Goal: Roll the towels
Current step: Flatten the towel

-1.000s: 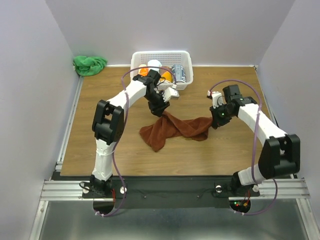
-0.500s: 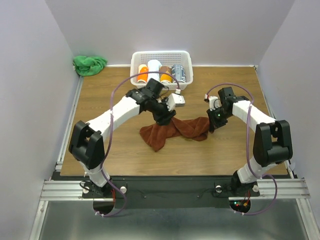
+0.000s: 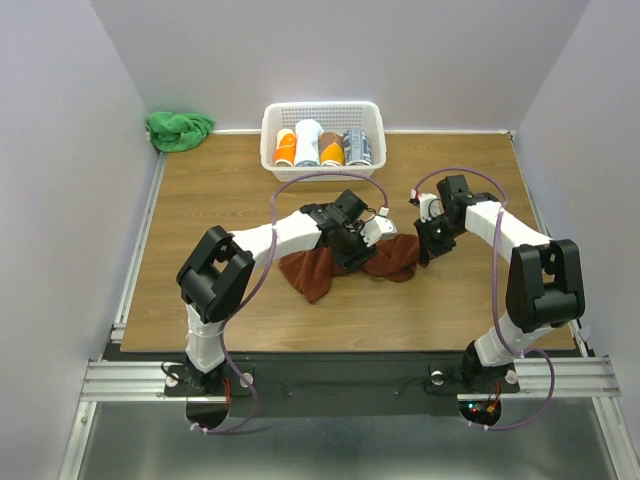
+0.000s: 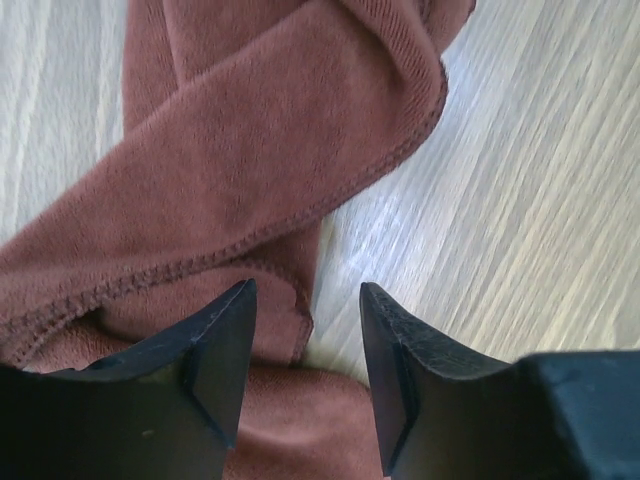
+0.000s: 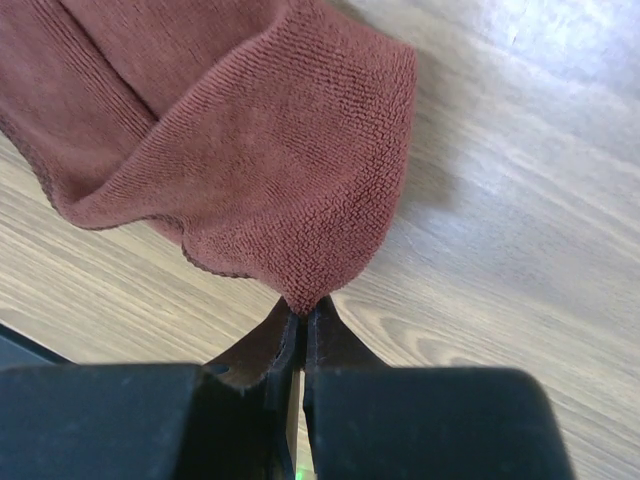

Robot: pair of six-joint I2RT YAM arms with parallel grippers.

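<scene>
The reddish-brown towel (image 3: 308,274) lies crumpled and twisted across the middle of the table. My left gripper (image 3: 353,250) hovers low over its middle. In the left wrist view that gripper (image 4: 305,290) is open, its fingers standing either side of a stitched hem of the towel (image 4: 250,170), with bare wood on the right. My right gripper (image 5: 302,305) is shut on the pinched right corner of the towel (image 5: 270,170); from above it (image 3: 426,251) sits at the towel's right end. The green towel (image 3: 180,129) lies bunched at the far left corner, away from both arms.
A white basket (image 3: 322,108) stands at the back middle with rolled towels in it: orange (image 3: 285,148), white (image 3: 308,143) and grey-patterned (image 3: 357,147). Walls close the table on the left, right and back.
My left arm has swung from beside the basket forward and right, down over the towel's middle, its jaws a little wider. The right gripper kept its hold and lowered slightly; the towel bunched up.
</scene>
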